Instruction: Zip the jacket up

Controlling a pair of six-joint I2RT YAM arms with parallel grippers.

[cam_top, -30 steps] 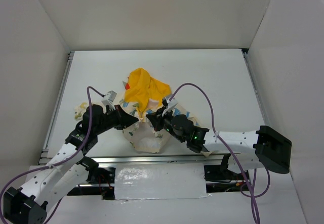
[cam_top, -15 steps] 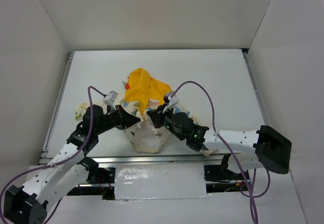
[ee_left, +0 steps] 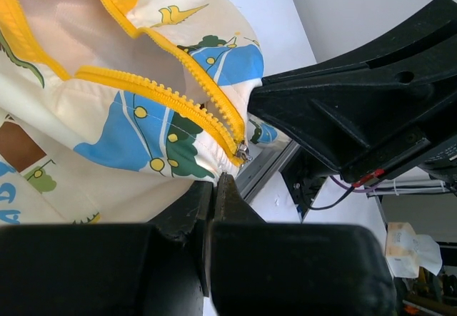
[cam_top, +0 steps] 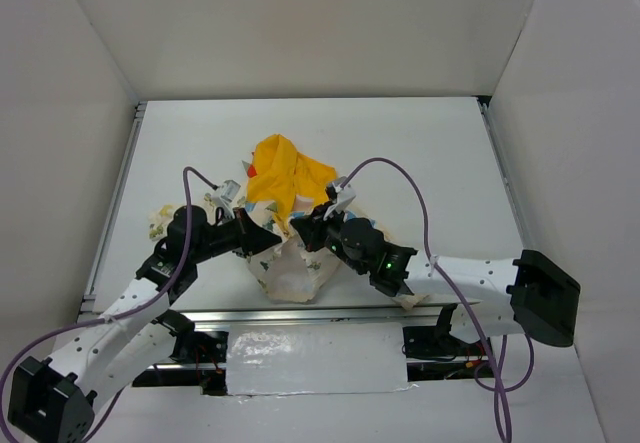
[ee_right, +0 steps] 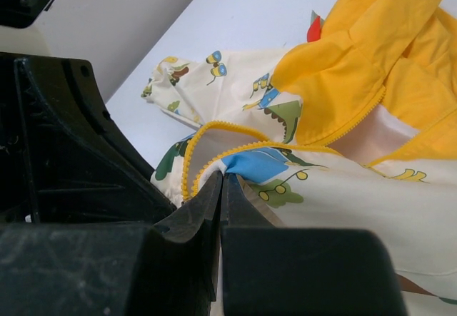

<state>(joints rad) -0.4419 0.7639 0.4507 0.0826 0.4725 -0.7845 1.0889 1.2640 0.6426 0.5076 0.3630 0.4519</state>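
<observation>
The jacket lies bunched near the table's front edge, with its yellow hood toward the back. My left gripper is shut on the jacket's cream fabric just below the yellow zipper trim. The small metal zipper slider sits at the trim's lower end, close above my fingertips. My right gripper is shut on the jacket's front edge beside the other zipper row. The two grippers are close together over the jacket's front. The zipper is open above the slider.
The table's metal front rail runs just below the jacket. White walls enclose the table at the left, the back and the right. The right arm fills the right of the left wrist view. The left arm fills the left of the right wrist view.
My left gripper has moved right and slightly up, closer to the right gripper. The right gripper has barely moved. The jacket front has bunched up between them.
</observation>
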